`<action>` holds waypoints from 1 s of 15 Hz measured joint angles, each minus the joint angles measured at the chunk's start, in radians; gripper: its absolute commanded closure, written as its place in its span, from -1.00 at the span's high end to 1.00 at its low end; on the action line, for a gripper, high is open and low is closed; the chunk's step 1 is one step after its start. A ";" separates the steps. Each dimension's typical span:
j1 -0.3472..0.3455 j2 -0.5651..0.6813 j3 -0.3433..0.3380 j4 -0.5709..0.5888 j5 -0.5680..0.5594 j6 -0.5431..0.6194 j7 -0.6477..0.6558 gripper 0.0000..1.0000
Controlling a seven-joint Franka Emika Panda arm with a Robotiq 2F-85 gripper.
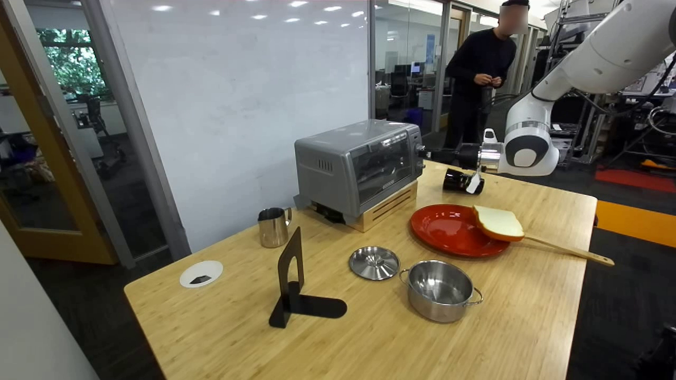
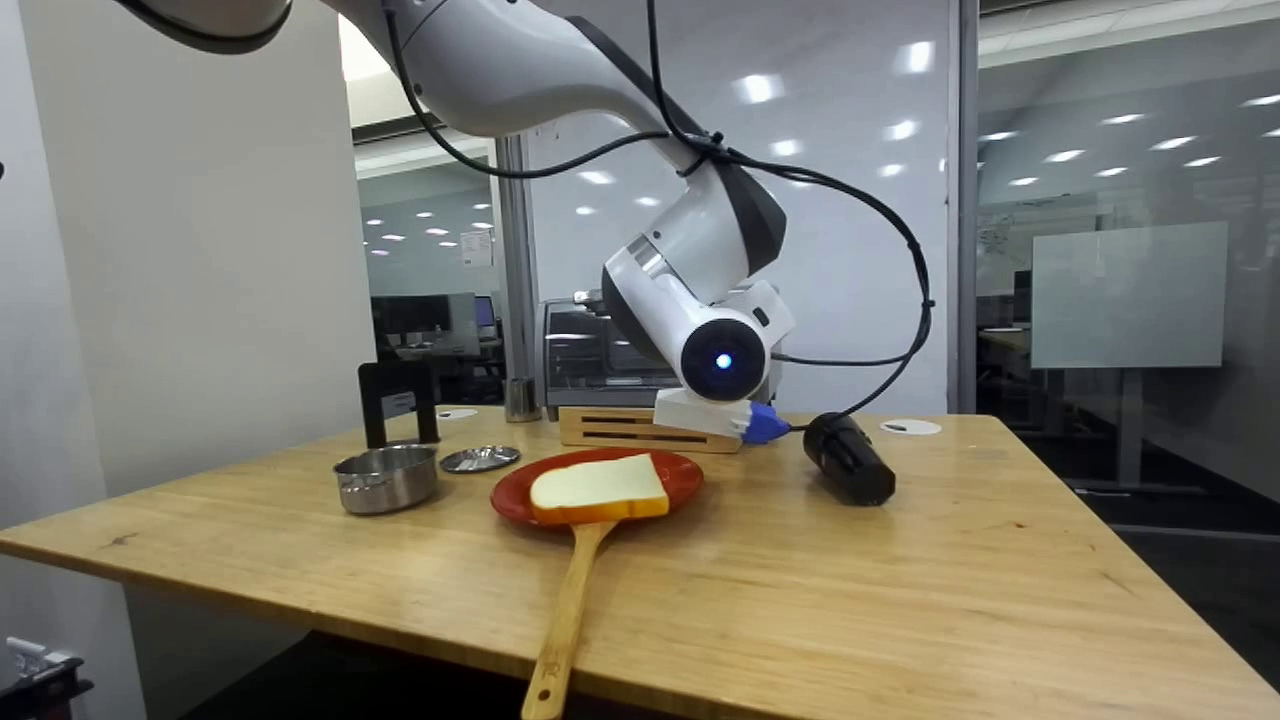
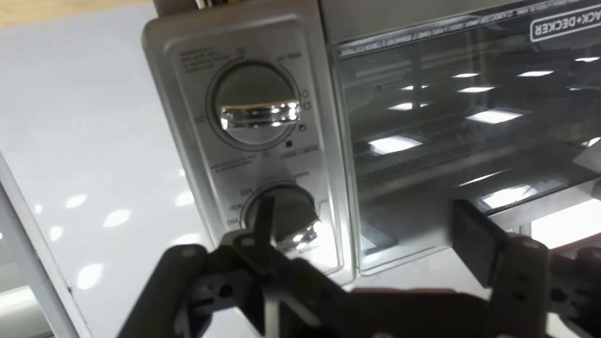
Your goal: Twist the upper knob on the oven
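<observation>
Spread wide and empty, the hand (image 3: 364,205) faces a Black+Decker toaster oven (image 1: 343,153), its upper knob (image 3: 293,211) just ahead of one finger (image 3: 265,216), off-centre to the gap. Centring the knob between both fingers before a steady wrist roll looks wisest. That finger part-hides the knob; whether they touch is unclear.

You have the oven (image 1: 362,164), silver-grey and boxy, upright with its dark glass door (image 1: 384,161) closed, at mid-frame in both exterior views. Your wrist view shows it upside down: the upper knob (image 3: 295,212), round and shiny, sits below centre, partly hidden, its chrome bar (image 3: 301,236) slanting up to the right.
</observation>
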 measured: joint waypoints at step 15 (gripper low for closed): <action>0.150 -0.507 0.010 -0.315 0.329 0.966 0.061 1.00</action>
